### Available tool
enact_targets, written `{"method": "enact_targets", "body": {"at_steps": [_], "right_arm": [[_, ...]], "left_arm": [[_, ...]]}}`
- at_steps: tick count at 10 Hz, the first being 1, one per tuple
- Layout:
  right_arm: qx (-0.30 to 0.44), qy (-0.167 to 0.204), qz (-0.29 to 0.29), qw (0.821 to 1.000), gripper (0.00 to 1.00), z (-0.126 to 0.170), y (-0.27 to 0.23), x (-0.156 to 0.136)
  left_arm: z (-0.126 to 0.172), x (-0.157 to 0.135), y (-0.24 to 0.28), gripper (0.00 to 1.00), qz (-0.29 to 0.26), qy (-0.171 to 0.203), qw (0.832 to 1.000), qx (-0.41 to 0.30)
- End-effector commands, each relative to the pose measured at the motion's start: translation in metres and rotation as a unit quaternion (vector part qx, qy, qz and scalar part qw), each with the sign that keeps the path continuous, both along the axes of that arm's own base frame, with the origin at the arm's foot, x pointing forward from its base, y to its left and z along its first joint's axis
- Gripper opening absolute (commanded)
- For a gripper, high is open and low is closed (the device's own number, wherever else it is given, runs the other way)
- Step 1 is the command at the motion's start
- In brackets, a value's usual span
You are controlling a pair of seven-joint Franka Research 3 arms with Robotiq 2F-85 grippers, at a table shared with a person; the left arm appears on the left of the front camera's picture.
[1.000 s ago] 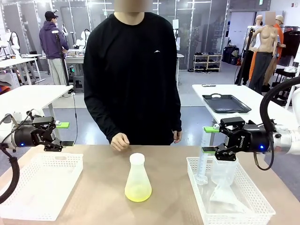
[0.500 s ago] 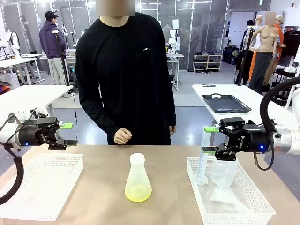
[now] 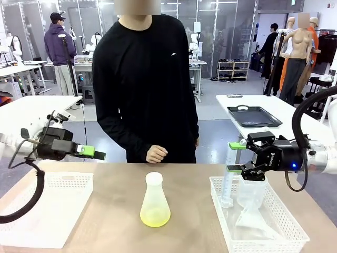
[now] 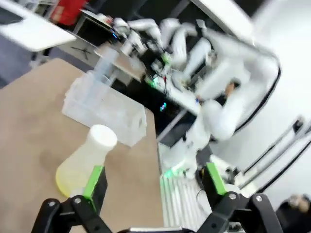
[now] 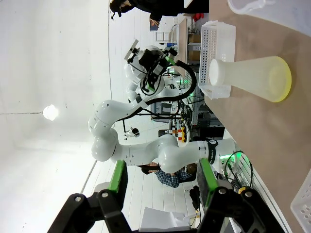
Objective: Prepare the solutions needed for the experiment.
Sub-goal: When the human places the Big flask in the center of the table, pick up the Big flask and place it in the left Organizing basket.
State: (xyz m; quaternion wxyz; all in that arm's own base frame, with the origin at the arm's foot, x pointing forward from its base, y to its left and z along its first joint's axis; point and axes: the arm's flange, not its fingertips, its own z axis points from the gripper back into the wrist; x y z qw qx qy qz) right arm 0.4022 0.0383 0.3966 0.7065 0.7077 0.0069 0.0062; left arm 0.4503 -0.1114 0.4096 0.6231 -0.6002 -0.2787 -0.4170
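A: Two choices for the flask [image 3: 155,203]: left end effector [image 3: 93,153] or right end effector [image 3: 234,156]?
B: I favour the left. Its jaws stand fully spread, holding nothing, at ten o'clock from the flask. The right, partly open and also empty, hangs over the right basket [image 3: 266,245] at two o'clock.
A: And the solutions [image 3: 155,217]?
B: A shallow yellow-green layer in the flask's bottom, at the middle of the table [image 3: 110,221]. I'd approach level, close on the narrow neck, and lift slowly so nothing sloshes.
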Motion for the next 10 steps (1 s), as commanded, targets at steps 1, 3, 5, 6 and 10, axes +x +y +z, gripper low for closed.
{"method": "enact_targets", "body": {"at_steps": [1,3,5,6,10], "right_arm": [[0.001,-0.005,0.001,1.0,0.73,-0.001,0.0,-0.001],[0.001,-0.005,0.001,1.0,0.73,-0.001,0.0,-0.001],[0.001,-0.005,0.001,1.0,0.73,-0.001,0.0,-0.001],[0.001,-0.005,0.001,1.0,0.73,-0.001,0.0,-0.001],[0.001,-0.005,0.001,1.0,0.73,-0.001,0.0,-0.001]], "left_arm": [[-0.003,-0.002,-0.006,1.0,-0.033,-0.055,0.998,0.011],[0.0,0.0,0.0,1.0,0.0,0.0,1.0,0.0],[0.0,0.0,0.0,1.0,0.0,0.0,1.0,0.0],[0.0,0.0,0.0,1.0,0.0,0.0,1.0,0.0],[0.033,-0.008,-0.051,1.0,-0.033,-0.283,0.958,-0.03]]}}
